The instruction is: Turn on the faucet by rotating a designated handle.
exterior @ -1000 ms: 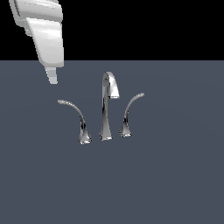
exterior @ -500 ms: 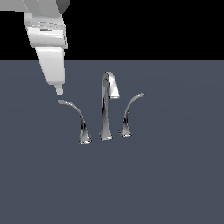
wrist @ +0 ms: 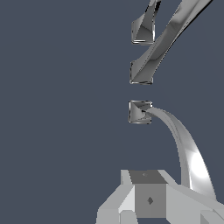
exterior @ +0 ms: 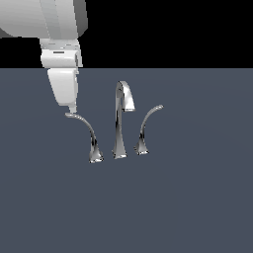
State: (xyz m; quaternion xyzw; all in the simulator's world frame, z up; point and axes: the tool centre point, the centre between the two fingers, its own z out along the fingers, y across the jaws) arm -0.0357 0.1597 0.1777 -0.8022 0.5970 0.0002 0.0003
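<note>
The chrome faucet stands on the dark grey surface, with its tall hooked spout (exterior: 120, 123) in the middle. The handle (exterior: 85, 127) is the longer lever on the exterior view's left, arching from its flared base (exterior: 95, 157) to a flat tip. My gripper (exterior: 72, 108) hangs just above that tip, at or almost touching it. Its fingers are together with nothing between them. In the wrist view the handle (wrist: 189, 153) curves from its base (wrist: 140, 112) and passes beside my gripper (wrist: 148, 200). The shorter lever (exterior: 147, 124) stands on the exterior view's right of the spout.
The spout's base (wrist: 142, 72) and the shorter lever's base (wrist: 143, 31) lie in a row beyond the handle's base in the wrist view. The flat dark grey surface (exterior: 188, 197) spreads all around the faucet.
My gripper has come down and shifted toward the exterior view's right, from above and beside the handle tip to right at it. The faucet has not moved.
</note>
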